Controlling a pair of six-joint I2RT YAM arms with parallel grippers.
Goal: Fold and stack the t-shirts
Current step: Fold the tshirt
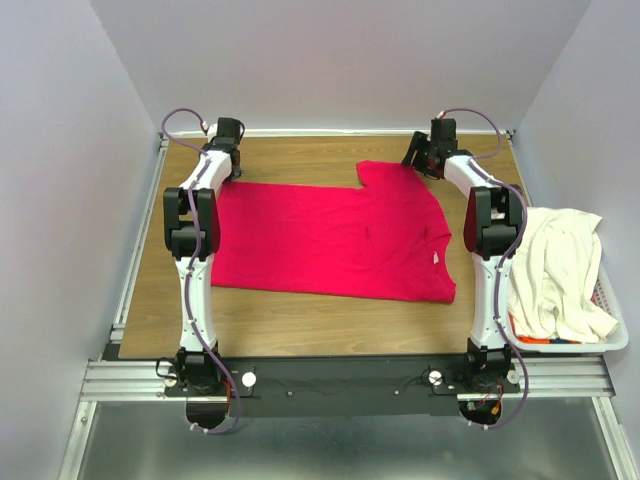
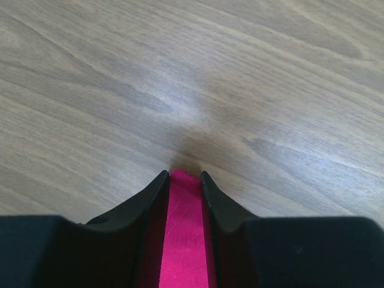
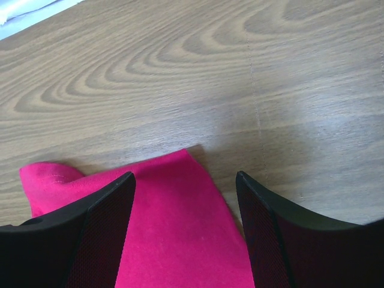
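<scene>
A crimson-red t-shirt (image 1: 330,235) lies spread flat across the wooden table (image 1: 300,320). My left gripper (image 1: 226,172) is at the shirt's far left corner. In the left wrist view that gripper (image 2: 183,175) is closing on a stitched strip of the red cloth (image 2: 183,240). My right gripper (image 1: 416,156) hovers at the far right sleeve. In the right wrist view it (image 3: 185,177) stands open, with the sleeve corner (image 3: 174,228) lying between the fingers and touching neither. A cream-white t-shirt (image 1: 555,265) is heaped on the basket at the right.
A white slatted laundry basket (image 1: 612,340) stands off the table's right edge, beside the right arm. Grey walls close in the left, back and right sides. A metal rail (image 1: 340,378) runs along the near edge with both arm bases on it.
</scene>
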